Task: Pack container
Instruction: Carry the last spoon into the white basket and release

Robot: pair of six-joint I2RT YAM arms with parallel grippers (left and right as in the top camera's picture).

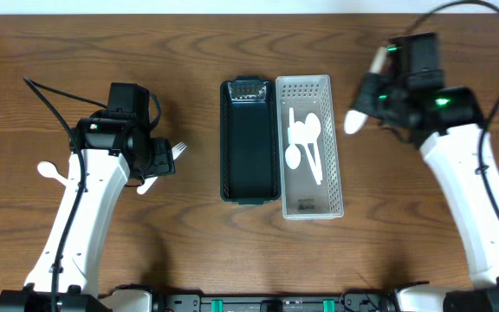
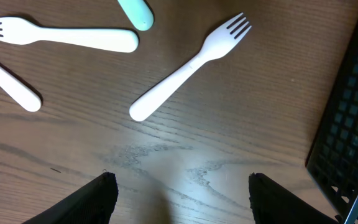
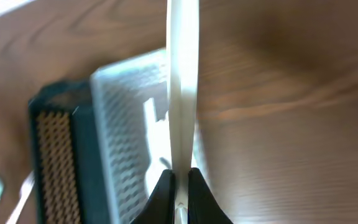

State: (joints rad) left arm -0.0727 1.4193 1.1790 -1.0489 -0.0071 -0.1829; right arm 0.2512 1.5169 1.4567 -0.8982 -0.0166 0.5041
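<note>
Right gripper [image 3: 180, 177]: fingers [image 3: 160, 198] pressed together, pinching a white utensil [image 3: 182, 87] that shows edge-on in the wrist view. Which kind of utensil cannot be told

Overhead, the utensil [image 1: 355, 119] hangs off the right gripper [image 1: 369, 94], right of the white bin [image 1: 329, 173] and toward the table's [image 1: 189, 251] far edge, clear of the bin wall

White bin mid-table, long side touching the dark bin [image 1: 249, 186] on its left. White spoons [image 1: 306, 143] lie inside it. The dark bin's floor looks bare apart from a pale patch at its far end

In the right wrist view the white bin [image 3: 123, 118] and dark bin [image 3: 55, 149] sit below and to the left of the held piece, blurred

Left gripper [image 2: 182, 180]: fingers [image 2: 98, 199] spread wide, nothing between them, over bare wood near the left edge

A white fork [image 2: 191, 65] lies just ahead of it, tines toward the dark bin [image 2: 353, 124]. A second fork [image 2: 67, 37], a white handle [image 2: 14, 87] and a mint handle tip [image 2: 135, 12] lie further left, all flat on the table
</note>
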